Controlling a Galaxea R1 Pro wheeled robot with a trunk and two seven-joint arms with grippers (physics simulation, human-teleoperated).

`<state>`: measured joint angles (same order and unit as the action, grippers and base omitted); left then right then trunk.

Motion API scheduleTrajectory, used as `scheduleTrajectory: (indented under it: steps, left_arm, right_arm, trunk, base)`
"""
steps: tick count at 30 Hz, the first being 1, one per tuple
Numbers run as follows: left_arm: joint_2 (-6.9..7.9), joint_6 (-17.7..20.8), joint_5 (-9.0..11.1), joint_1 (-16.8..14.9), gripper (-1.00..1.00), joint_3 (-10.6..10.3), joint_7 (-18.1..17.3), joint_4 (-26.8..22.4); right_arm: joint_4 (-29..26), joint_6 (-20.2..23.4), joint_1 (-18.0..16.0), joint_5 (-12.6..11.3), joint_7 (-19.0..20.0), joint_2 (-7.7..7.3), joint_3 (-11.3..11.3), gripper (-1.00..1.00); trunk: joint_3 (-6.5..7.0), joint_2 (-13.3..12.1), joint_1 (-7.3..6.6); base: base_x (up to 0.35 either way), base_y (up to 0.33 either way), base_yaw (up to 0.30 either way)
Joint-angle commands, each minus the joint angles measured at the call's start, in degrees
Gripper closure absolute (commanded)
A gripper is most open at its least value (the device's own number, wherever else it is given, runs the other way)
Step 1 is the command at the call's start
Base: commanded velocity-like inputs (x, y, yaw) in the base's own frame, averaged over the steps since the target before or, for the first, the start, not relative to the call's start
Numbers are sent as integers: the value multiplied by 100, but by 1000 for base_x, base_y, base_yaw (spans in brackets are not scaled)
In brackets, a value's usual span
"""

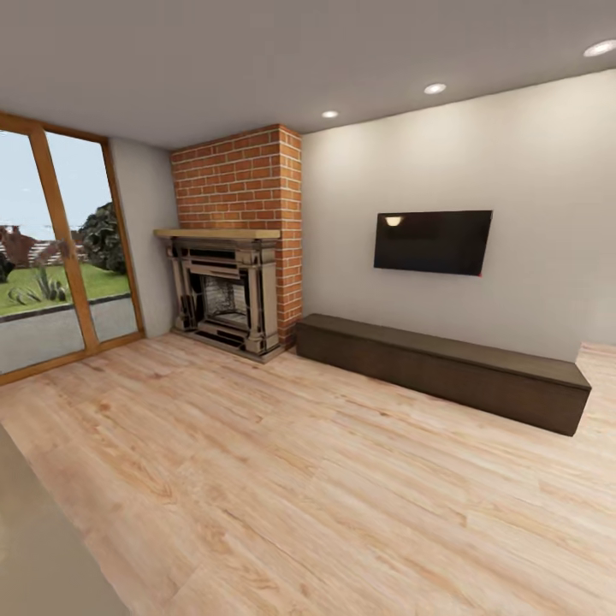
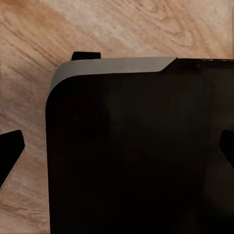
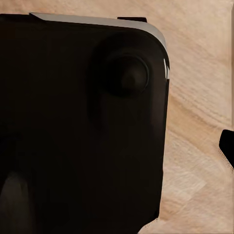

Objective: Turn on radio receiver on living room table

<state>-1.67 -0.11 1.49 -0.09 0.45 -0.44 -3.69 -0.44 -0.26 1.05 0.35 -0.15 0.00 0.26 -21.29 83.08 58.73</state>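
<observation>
Robot in transit; wood floor (image 1: 325,479), brick fireplace (image 1: 235,257) far left, wall TV (image 1: 432,242), low dark cabinet (image 1: 445,368) right. Radio receiver, table not in sight. Probably light, rigid; press dial, steady by handle. Both claws: state unclear.

Red brick chimney (image 1: 244,180), pale wood-grain floor (image 1: 325,479), dark, perhaps brown cabinet (image 1: 445,368).

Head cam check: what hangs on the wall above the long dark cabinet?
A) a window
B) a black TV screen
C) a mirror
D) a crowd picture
B: a black TV is mounted on the pale wall above the long dark cabinet, right of the brick fireplace.
</observation>
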Motion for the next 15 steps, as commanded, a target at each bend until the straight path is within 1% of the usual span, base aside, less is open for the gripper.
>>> scheduleTrajectory:
  steps: [1, 6, 9, 12, 15]
  left_arm:
    - [0, -1, -2, 0, -100, 0, 0, 0]
    - [0, -1, -2, 0, -100, -1, 0, 0]
    - [0, -4, -5, 0, -100, -1, 0, 0]
    - [0, -6, -6, 0, -100, -1, 0, 0]
    - [0, -6, -5, 0, -100, -1, 0, 0]
  right_arm:
    - [0, 2, 0, 0, -1, 0, 0, -100]
    - [0, 8, 0, 0, -3, 0, 0, -100]
    - [0, 8, 0, 0, -3, 0, 0, -100]
    - [0, 10, 0, 0, -3, 0, 2, -100]
    - [0, 21, 0, 8, 12, 0, 6, -100]
  trunk:
    - [0, 0, 0]
    - [0, 0, 0]
    - [0, 0, 0]
    - [0, 0, 0]
    - [0, 0, 0]
  base:
    - [299, 0, -6]
    - [308, 0, -3]
    - [250, 0, 0]
    - [134, 0, 0]
    - [17, 0, 0]
